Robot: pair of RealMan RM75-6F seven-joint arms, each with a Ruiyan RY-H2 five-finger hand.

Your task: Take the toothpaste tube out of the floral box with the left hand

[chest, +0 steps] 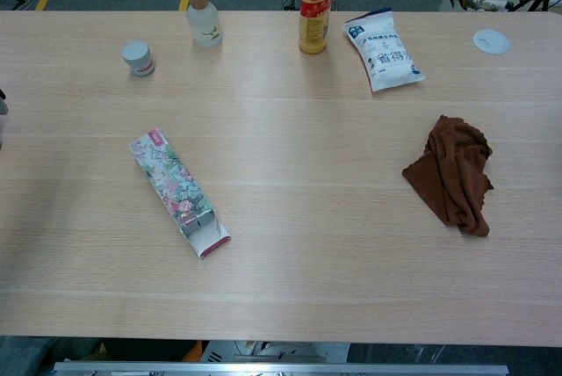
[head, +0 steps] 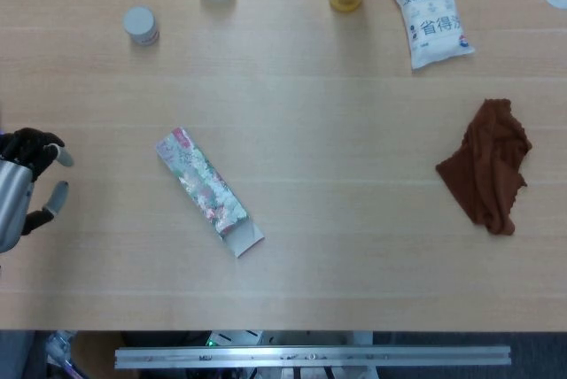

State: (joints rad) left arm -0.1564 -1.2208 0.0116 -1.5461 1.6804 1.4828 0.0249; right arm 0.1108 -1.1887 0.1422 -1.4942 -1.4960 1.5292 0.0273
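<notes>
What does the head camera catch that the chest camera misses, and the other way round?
The head view shows much of the left hand, the chest view just its fingertips, at the table's left edge with fingers apart and holding nothing. The chest view shows more of the yellow bottle, and only it shows the floor behind the table. Both show the floral box lying flat with its open flap toward the near edge, the brown cloth and the white pouch.
</notes>
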